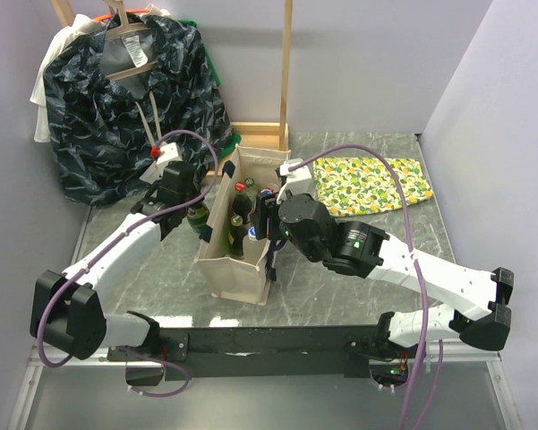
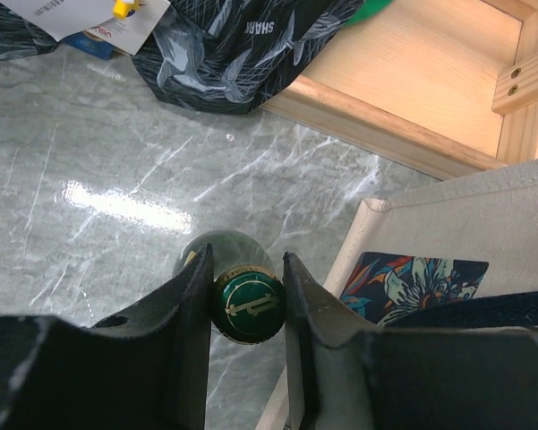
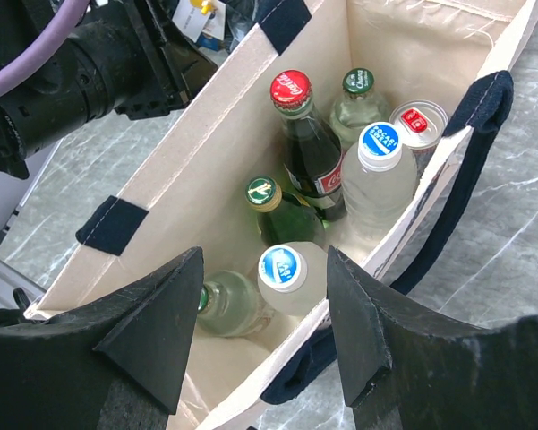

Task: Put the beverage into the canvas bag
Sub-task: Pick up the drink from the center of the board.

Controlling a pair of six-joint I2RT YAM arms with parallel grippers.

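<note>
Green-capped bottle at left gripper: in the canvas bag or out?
Out. The green-capped green glass bottle stands on the grey marble table, beside the beige canvas bag, between the jaws of the left gripper.

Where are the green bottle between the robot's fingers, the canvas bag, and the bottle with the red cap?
green bottle (image 2: pixel 248 306): left wrist view, on its green cap.
canvas bag (image 1: pixel 237 273): top external view, on its near beige side.
red-capped bottle (image 3: pixel 291 90): right wrist view, on its red cap.
</note>
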